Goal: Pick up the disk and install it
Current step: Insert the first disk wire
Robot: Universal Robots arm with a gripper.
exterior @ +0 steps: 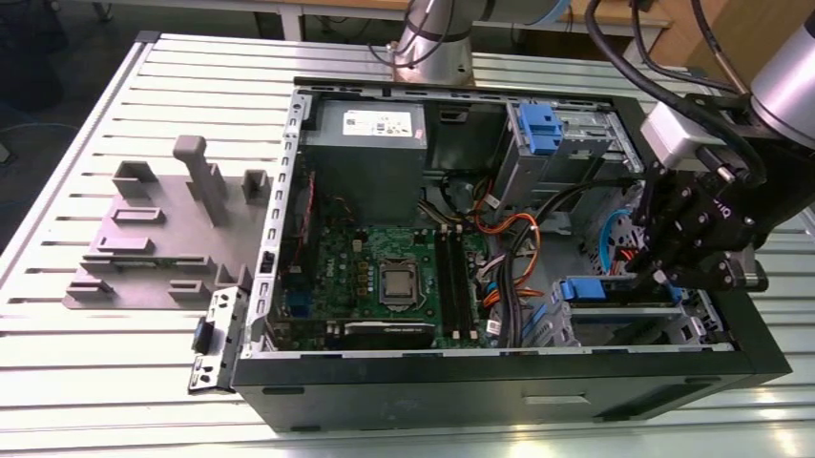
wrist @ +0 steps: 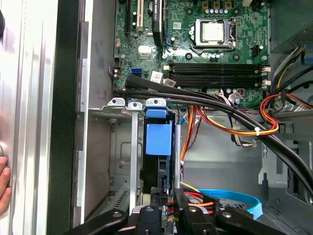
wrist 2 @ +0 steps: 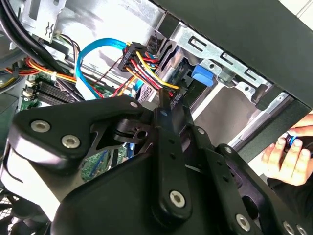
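Hand over disk in drive bay, fingertips hidden behind linkage.

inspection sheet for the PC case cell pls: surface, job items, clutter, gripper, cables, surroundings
Surface: slatted metal table; open PC case lies on it.
Job's things: disk with its blue carrier stands on edge in the drive bay of the case, seen in the first wrist view.
Clutter: grey fixture on the table, at the exterior view's left of the case.
Gripper: gripper at the end of the disk, above the bay; it is nearly closed; whether it grips the disk cannot be told.
Cables: orange, red and yellow bundle and blue flat cable lie close beside the bay.
Surroundings: a person's hand holds a small blue item outside the case.
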